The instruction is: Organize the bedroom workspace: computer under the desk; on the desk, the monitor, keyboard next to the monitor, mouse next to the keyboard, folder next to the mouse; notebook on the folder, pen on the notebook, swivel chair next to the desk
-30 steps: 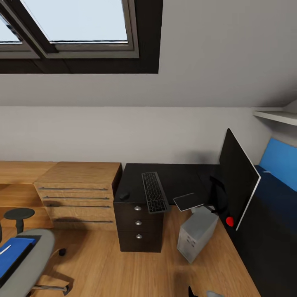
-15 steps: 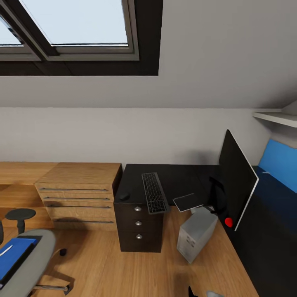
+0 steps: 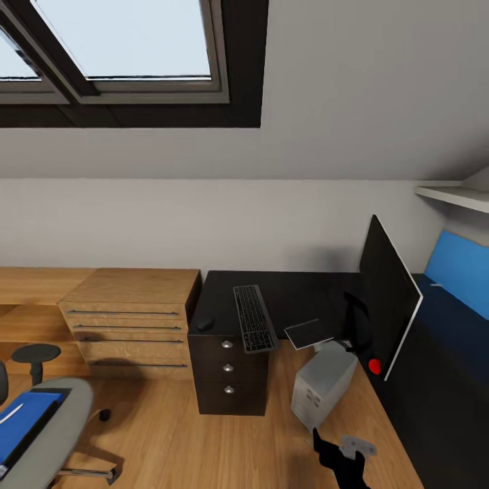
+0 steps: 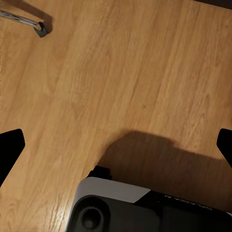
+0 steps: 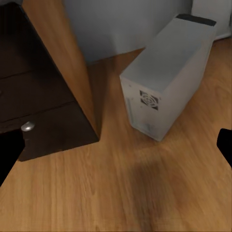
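The black-topped desk [image 3: 292, 293] carries the keyboard [image 3: 255, 318], the mouse [image 3: 204, 323] to its left and the dark grey notebook [image 3: 310, 333], which overhangs the front edge. The monitor [image 3: 388, 299] stands on the desk's right wing. The computer [image 3: 324, 384] [image 5: 166, 82] stands tilted on the floor under the desk. At lower left the swivel chair [image 3: 51, 435] holds the blue folder [image 3: 24, 421], with the thin pale pen [image 3: 10, 412] on it. My right gripper [image 3: 346, 454] [image 5: 116, 147] is open near the computer. My left gripper [image 4: 116, 147] is open above the floor.
Light oak drawers [image 3: 129, 319] stand left of the desk's dark drawer unit [image 3: 227, 370] [image 5: 43, 96]. A skylight [image 3: 122, 41] is overhead and a shelf [image 3: 455, 197] juts out at right. A chair caster [image 4: 41, 29] shows near my own base [image 4: 121, 208].
My right gripper has risen into the head view's lower edge. The whole picture has shifted slightly, so the camera moved. The desk's things have not moved.
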Tool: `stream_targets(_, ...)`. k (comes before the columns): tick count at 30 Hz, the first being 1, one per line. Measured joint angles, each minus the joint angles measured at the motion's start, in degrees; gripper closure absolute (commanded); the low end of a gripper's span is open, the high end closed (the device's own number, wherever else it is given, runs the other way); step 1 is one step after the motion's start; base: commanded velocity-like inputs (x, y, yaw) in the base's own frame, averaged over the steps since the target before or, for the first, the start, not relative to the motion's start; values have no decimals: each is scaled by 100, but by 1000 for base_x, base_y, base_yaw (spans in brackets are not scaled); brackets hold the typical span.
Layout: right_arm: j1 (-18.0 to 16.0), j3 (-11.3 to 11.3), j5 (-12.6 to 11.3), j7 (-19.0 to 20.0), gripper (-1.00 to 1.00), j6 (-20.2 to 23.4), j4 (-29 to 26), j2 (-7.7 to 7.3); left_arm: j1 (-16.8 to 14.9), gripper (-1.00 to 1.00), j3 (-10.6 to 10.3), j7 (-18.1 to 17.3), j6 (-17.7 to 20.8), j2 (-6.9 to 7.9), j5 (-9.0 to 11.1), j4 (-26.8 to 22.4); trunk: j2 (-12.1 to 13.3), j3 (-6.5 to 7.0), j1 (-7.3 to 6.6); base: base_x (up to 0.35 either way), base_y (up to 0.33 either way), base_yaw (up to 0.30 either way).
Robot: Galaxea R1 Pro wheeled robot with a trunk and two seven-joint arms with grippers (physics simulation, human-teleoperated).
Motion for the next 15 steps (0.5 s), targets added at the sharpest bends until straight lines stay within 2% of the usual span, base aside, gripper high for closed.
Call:
stream_targets(2, 1, -6, 0, -60, -100, 577, -616, 0, 0, -100, 1, 1, 0, 2, -1, 0, 81, 36, -44, 0, 0, 0)
stream_targets(3, 2, -12, 0, -141, -100, 1234, -1259, 2, 0, -100, 2, 1, 0, 4, -1, 0, 121, 55, -66, 0, 0, 0)
stream_targets(7, 9, -28, -6, -373, -100, 2638, -2630, 8, 0, -100, 2, 3, 0, 2, 5, 0, 282, 127, -154, 0, 0, 0)
stream_targets(8, 9, -34, -18, -516, -100, 3276, -3148, 11, 0, -100, 1, 3, 0, 1, 6, 0, 323, 146, -176, 0, 0, 0)
stream_targets(9, 11, -38, -28, -596, -100, 3598, -3421, 13, 0, -100, 0, 3, 0, -1, 7, 0, 362, 163, -199, 0, 0, 0)
stream_targets(10, 11, -42, -37, -744, -100, 4128, -3852, 16, 0, -100, -1, 4, -2, -4, 9, 0, 403, 181, -221, 0, 0, 0)
stream_targets(13, 18, -51, -47, -976, -100, 4818, -4537, 52, 0, -100, -1, 5, -5, -8, 6, 0, 406, 182, -222, 0, 0, 0)
stream_targets(15, 28, -55, -47, -1045, -100, 4992, -4741, 84, 0, -100, -1, 3, -9, -8, 4, -1, 407, 182, -222, 0, 0, 0)
